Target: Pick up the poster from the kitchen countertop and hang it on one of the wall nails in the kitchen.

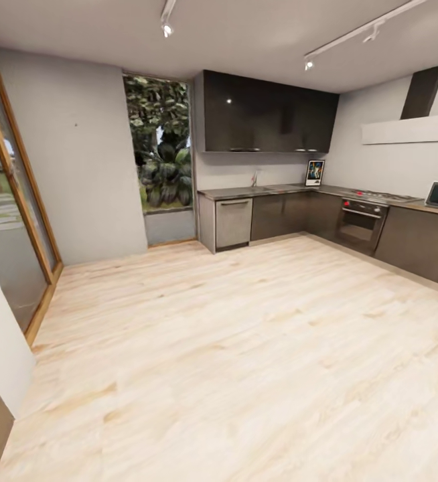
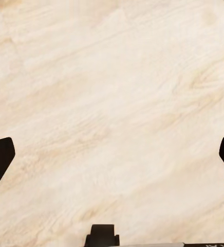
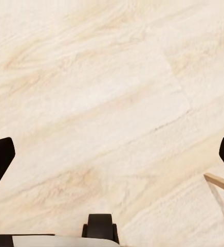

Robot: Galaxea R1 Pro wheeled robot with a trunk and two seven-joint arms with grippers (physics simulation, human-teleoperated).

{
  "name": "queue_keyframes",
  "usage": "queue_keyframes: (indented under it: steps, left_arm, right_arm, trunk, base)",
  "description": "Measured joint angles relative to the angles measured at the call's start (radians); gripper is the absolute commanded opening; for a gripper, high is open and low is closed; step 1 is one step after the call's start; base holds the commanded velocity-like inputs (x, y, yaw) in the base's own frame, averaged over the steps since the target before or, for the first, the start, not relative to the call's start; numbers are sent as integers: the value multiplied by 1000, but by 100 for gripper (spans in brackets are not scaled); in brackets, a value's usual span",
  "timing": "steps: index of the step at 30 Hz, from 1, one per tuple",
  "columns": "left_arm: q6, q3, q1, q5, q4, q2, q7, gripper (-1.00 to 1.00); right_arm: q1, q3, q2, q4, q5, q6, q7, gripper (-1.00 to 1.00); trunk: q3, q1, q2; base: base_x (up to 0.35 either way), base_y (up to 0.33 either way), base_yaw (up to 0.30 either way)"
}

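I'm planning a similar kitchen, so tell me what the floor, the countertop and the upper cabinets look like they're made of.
The floor looks like pale wood planks, matt, with visible grain and plank seams. The kitchen countertop seems a smooth grey slab, stone or laminate; too far to tell. The upper cabinets look like dark glossy panels, going by the small light reflections on them.

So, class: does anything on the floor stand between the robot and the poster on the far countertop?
Nothing visible does. The poster stands on the kitchen countertop against the wall, and bare wooden floor stretches up to the cabinets below it.
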Motion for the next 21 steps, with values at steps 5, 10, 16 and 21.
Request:
queue_keyframes:
  steps: [5,10,16,21]
  left_arm:
    - [0,0,0,0,0,0,0,100]
    - [0,0,0,0,0,0,0,100]
    - [0,0,0,0,0,1,0,100]
    - [0,0,0,0,0,1,0,100]
  right_arm:
    - [0,0,0,0,0,0,0,100]
    - [0,0,0,0,0,0,0,100]
    - [0,0,0,0,0,0,0,100]
    - [0,0,0,0,1,0,0,100]
  trunk:
    - [0,0,0]
    - [0,0,0]
    - [0,0,0]
    - [0,0,0]
  base:
    - [335,-80,0]
    - [335,-80,0]
    - [335,-81,0]
    - [335,-80,-5]
